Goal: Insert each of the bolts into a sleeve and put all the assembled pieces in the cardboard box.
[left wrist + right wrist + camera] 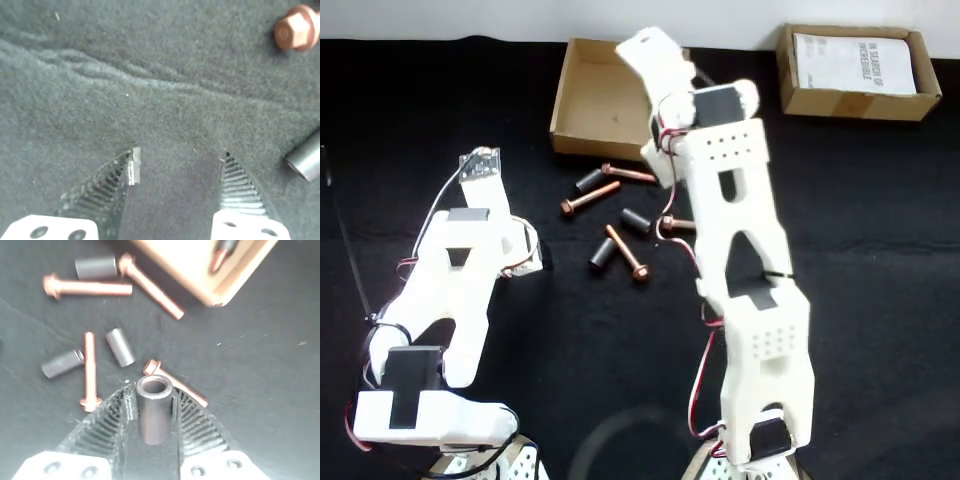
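Plainly found the right tool [153, 399] clenched on a short dark grey metal sleeve [154, 415], its open end turned toward the wrist camera. Noted the left tool [180, 165] released, grasping nothing, low over the black cloth-covered desk [880, 250]. Counted several long copper-coloured flanged bolts [590, 197] and more grey sleeves [601, 254] loose and close together, just beside the open brown cardboard box [570, 110]. Judged two risks: tilting the held sleeve between the ribbed fingers by pushing a bolt in off-axis, and scattering the crowded pieces when reaching in for one.
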Controlling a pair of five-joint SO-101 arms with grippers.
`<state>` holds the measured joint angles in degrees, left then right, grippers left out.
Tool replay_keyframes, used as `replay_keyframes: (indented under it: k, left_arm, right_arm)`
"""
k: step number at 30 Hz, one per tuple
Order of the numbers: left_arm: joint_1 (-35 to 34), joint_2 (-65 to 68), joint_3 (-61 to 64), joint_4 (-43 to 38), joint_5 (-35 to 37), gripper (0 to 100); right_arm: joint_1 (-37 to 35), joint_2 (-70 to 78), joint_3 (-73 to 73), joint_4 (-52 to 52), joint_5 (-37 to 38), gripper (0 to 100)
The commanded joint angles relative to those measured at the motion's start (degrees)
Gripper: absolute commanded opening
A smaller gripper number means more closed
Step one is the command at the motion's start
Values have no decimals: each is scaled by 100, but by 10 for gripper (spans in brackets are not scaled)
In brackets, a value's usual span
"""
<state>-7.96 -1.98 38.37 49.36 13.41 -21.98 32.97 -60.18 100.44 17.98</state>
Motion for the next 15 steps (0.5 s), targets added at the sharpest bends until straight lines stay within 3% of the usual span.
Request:
replay_keyframes:
  k: [1, 3, 8, 15]
  left_arm:
    - [75, -66, 4, -97, -44, 255]
    - [75, -75, 13, -88, -105, 255]
    - [92, -92, -40, 79, -1503, 255]
    - [84, -101, -1692, 1811, -2945, 256]
  right_arm:
    - [171, -998, -242, 57, -334, 7]
    - [312, -1393, -242, 57, -527, 7]
    - [936, -2290, -215, 66, -914, 7]
    - [2035, -3538, 1103, 66, -932, 7]
